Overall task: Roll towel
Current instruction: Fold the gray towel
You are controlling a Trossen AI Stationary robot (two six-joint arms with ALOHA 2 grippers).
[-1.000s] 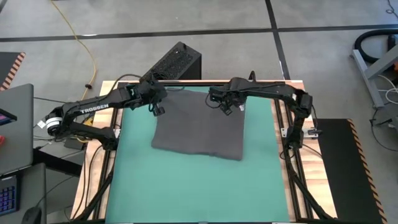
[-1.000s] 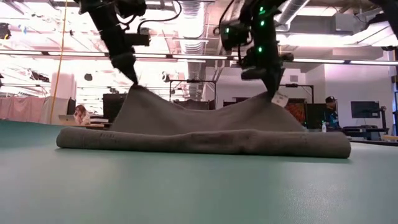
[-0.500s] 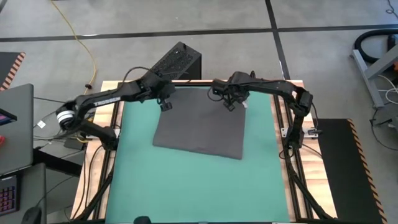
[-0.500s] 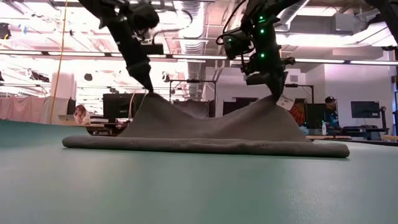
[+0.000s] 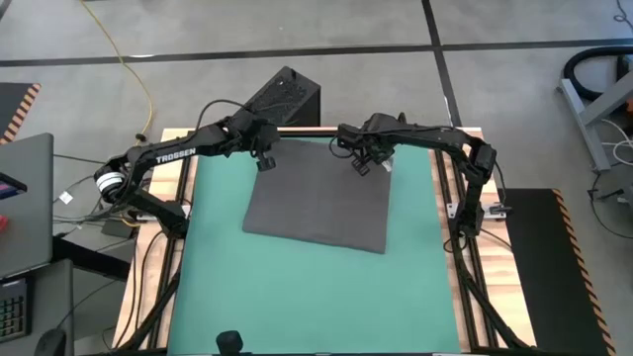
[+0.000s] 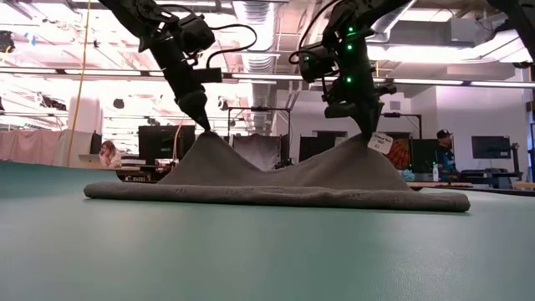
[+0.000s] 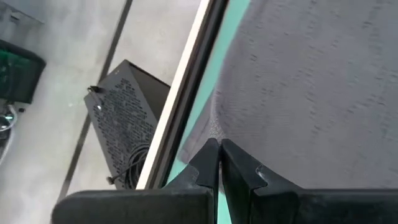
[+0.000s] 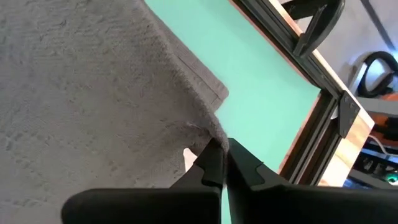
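The dark grey towel (image 5: 316,203) lies on the green mat (image 5: 297,287), its near edge (image 6: 276,198) flat on the mat and its two far corners lifted into peaks. My left gripper (image 5: 264,163) is shut on the far left corner, my right gripper (image 5: 363,166) on the far right corner, where the small white tag (image 6: 380,140) hangs. Both show in the low view: the left gripper (image 6: 203,125) and the right gripper (image 6: 368,132). My left gripper pinches the towel's far left corner (image 7: 214,132) between its two fingers, from above, pointing down. The corner is lifted off the mat and the cloth slopes down from it to the near edge. My right gripper pinches the towel's far right corner (image 8: 208,130) between its two fingers, beside the white tag, from above, pointing down. The corner is lifted and the cloth slopes down to the mat.
A black perforated box (image 5: 277,99) stands on the floor beyond the table's far edge. Wooden table borders and black frame rails (image 5: 450,198) run along the mat's sides. Bare green mat lies in front of the towel.
Both grippers have carried the towel's far corners toward the table's far edge and slightly lower. The towel has been drawn out longer and flatter; its near part, a thicker bulge a second ago, has thinned and spread.
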